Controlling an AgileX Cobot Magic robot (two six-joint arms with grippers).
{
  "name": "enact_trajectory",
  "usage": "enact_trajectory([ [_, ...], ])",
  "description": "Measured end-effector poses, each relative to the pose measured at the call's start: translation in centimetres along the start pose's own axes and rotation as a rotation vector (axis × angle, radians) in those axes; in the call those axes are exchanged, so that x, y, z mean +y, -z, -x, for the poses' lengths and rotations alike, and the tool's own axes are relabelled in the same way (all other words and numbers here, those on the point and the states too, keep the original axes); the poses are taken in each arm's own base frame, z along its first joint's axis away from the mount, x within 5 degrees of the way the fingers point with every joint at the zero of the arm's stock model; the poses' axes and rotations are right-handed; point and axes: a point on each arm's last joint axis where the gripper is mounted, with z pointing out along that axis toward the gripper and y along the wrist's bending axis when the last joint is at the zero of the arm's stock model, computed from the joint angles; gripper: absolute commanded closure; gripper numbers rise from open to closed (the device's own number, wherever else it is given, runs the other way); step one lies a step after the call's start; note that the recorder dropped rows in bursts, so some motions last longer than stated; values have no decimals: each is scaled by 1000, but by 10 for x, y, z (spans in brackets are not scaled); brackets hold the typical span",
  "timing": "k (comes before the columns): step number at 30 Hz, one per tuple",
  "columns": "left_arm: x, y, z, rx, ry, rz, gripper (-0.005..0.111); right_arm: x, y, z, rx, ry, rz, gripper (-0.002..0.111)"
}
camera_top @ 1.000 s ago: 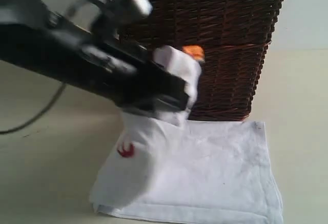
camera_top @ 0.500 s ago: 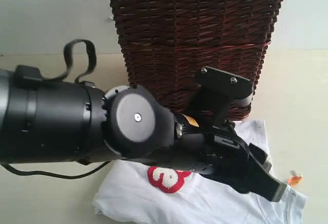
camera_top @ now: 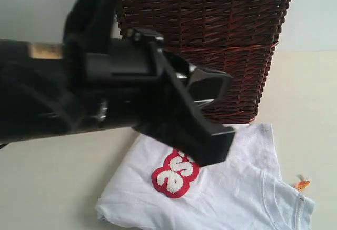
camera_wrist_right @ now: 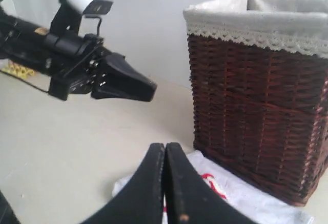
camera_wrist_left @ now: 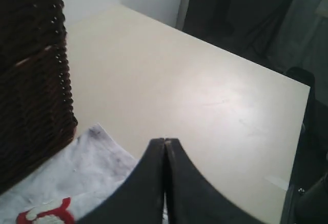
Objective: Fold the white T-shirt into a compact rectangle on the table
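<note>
The white T-shirt [camera_top: 231, 188] lies flat on the table [camera_top: 47, 188] in front of the basket. Its red-outlined lettering [camera_top: 174, 175] faces up, and the collar and a small orange tag [camera_top: 301, 184] sit at the lower right. My left gripper [camera_top: 217, 146] hangs above the shirt's middle, shut with nothing in it; its wrist view shows the tips [camera_wrist_left: 165, 141] pressed together over the shirt's edge [camera_wrist_left: 82, 157]. My right gripper [camera_wrist_right: 165, 146] is also shut and empty, above the shirt [camera_wrist_right: 246, 196], and is out of the exterior view.
A tall dark brown wicker basket [camera_top: 231, 56] with white lace trim stands right behind the shirt. The left arm's bulky black body [camera_top: 79, 93] fills the left half of the exterior view. Bare table [camera_wrist_left: 195, 90] stretches away to a far edge, with dark room beyond.
The left gripper let go of the lifted shirt cloth, which now lies flat with the lettering up. The gripper closed empty and the arm swung up and left.
</note>
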Motion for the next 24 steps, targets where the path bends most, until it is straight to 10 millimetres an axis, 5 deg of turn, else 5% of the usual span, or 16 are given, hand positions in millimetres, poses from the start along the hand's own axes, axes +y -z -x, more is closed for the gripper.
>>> enact_trajectory([
  [13,15,83,-57,-99,-19,62,107,-2,8,43,-508,8,-117,108],
  [24,21,122,-59,-286,-32,108,107,-1,-9,38,-579,51,-455,108],
])
